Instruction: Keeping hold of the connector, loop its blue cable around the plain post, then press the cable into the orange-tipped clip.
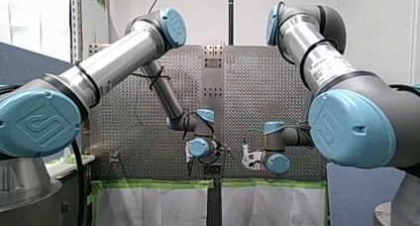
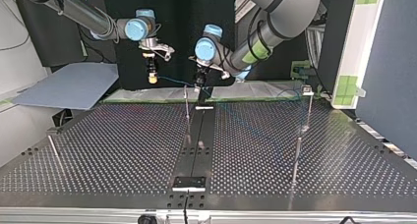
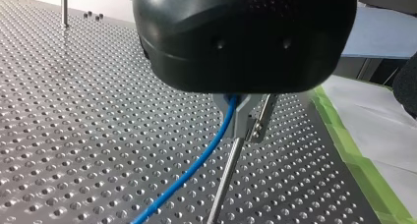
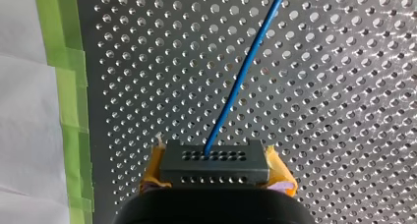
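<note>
Connector [image 4: 215, 161] clamped in my right pincer [image 4: 216, 172], blue cable [image 4: 241, 81] leading away over desk [image 4: 344, 135]. My left pincer [image 3: 251, 129] grips the cable, right beside the post.

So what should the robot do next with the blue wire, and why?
Probably sweep my left gripper around the post: it grips the cable right beside the post, with no loop yet, while my right gripper holds the connector.

- over the perforated table [image 1: 257, 87], my left arm [image 1: 119, 57]: silver tubes, pale blue joint caps, black cable strapped alongside.
- my right arm [image 1: 317, 62]: same finish, printed label.
</note>
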{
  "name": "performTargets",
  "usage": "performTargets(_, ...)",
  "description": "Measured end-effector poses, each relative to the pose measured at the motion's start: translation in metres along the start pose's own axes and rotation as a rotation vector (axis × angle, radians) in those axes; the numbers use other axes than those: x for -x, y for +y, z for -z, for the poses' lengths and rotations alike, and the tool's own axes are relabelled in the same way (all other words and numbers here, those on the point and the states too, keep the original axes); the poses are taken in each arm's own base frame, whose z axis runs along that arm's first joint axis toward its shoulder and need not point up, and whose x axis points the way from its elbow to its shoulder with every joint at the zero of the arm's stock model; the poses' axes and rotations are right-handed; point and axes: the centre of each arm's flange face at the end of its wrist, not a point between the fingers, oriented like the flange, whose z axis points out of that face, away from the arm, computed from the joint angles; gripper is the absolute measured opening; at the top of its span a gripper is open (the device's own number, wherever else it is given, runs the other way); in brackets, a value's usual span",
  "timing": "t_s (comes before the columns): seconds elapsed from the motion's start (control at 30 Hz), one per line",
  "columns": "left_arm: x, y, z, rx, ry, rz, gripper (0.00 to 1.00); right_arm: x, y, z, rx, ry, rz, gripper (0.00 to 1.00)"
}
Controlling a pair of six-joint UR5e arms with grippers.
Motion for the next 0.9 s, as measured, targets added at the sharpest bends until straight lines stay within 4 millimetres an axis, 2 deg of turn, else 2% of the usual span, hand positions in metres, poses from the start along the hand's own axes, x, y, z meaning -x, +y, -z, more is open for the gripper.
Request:
performTargets(0.27, -0.018, 0.003, -0.012, 0.026, 0.039, -0.013, 0.0, -0.001, 0.007, -0.004, 0.005, 0.006, -0.002, 0.0)
performTargets(0.57, -0.012, 0.014, -0.022, 0.069, 0.039, -0.015, 0.0, -0.001, 0.014, -0.006, 0.003, 0.008, -0.004, 0.0)
performTargets(0.9, -0.008, 0.027, -0.021, 0.118, 0.077, -0.059, 0.0, -0.001, 0.012, -0.007, -0.02, 0.01, 0.034, 0.0)
